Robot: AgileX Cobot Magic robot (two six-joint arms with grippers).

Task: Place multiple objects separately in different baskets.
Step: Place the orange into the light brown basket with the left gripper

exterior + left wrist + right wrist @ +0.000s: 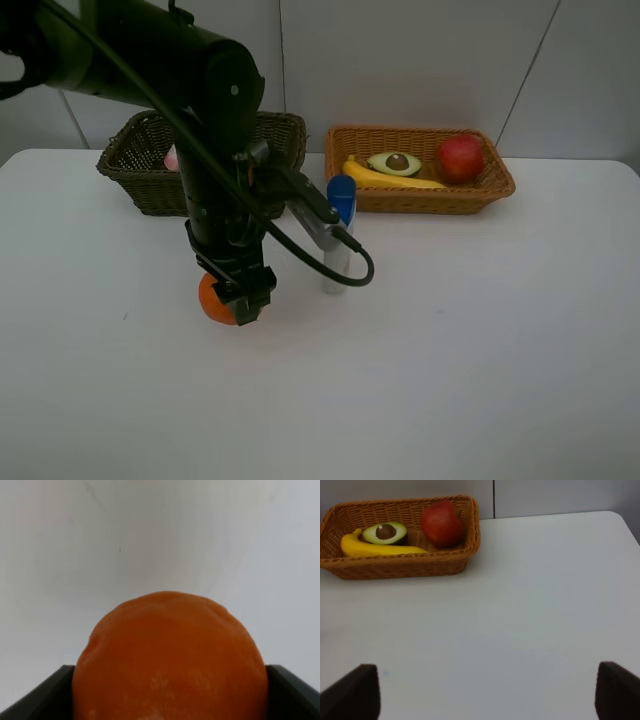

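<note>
Orange-tan basket (497, 186) with three fruits, one orange (215, 300) clasped by left gripper (243, 298), right gripper (485, 692) spread wide

- A smooth white rectangular table (480, 340) fills the view from nine o'clock to three o'clock and down to six.
- A pale grey panelled wall (420, 60) with thin dark seams stands behind it at twelve o'clock.

1. High camera looks down from the bench's front edge toward the back wall.
2. Left wrist camera sits tight against the orange (169, 657).
3. Right wrist camera, farther back, shares the tan basket (400, 565) (430, 197) with the high view.
</note>
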